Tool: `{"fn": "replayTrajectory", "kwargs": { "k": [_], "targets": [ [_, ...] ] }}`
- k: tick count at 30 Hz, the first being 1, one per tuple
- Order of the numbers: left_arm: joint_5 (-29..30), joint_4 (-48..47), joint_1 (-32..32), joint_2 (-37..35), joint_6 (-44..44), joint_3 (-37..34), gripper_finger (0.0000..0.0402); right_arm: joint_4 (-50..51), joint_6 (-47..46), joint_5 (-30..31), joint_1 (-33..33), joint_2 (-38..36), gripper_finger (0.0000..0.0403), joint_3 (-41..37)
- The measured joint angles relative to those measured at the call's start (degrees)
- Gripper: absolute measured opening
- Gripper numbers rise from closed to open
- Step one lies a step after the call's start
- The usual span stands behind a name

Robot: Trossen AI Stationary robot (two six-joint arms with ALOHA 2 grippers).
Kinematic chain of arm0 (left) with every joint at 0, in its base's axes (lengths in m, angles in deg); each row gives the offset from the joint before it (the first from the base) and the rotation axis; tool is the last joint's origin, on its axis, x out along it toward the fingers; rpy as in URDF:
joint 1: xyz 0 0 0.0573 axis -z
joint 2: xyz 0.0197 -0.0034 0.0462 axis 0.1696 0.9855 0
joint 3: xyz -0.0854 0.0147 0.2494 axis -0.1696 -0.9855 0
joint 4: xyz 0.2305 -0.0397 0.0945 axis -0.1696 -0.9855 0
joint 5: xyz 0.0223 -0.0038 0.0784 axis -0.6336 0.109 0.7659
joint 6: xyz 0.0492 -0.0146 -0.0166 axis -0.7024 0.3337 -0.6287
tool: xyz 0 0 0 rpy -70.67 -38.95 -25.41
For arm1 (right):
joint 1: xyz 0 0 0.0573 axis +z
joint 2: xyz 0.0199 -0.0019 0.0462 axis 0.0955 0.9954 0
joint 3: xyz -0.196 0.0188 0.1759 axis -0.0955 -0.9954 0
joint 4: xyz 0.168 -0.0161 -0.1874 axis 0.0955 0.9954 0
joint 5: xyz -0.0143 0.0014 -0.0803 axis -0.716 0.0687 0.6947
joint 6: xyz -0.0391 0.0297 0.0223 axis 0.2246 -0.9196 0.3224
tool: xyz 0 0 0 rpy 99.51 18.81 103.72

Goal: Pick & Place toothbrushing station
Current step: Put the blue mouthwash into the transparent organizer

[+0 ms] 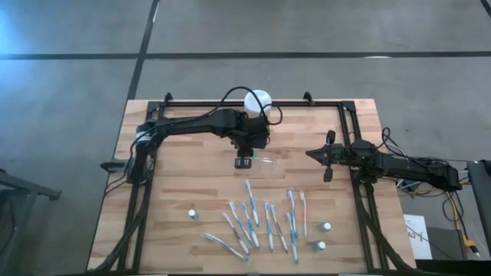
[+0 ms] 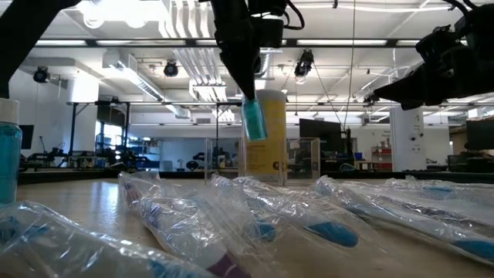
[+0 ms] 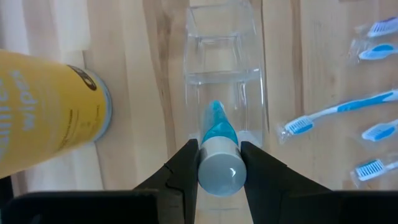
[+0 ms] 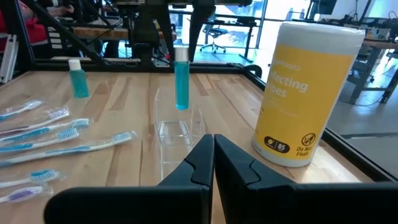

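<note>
Left gripper at frame centre, pointing down, clamped. Right gripper parked right of centre, fingers together.

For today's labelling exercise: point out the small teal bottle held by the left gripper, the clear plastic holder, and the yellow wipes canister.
small teal bottle [image 4: 181, 87], right wrist view, on its teal body.
clear plastic holder [image 3: 222, 59], left wrist view, on its clear wall.
yellow wipes canister [image 4: 306, 93], right wrist view, on its yellow label.
</note>
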Motion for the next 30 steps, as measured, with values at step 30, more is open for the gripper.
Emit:
{"fn": "replayTrajectory", "kwargs": {
  "k": [30],
  "targets": [
    [0.6, 1.1, -0.2, 7.4, 5.9, -0.6, 0.0100, -0.1, -0.2, -0.1, 0.0, 0.3, 0.0008, 0.0]
  ]
}}
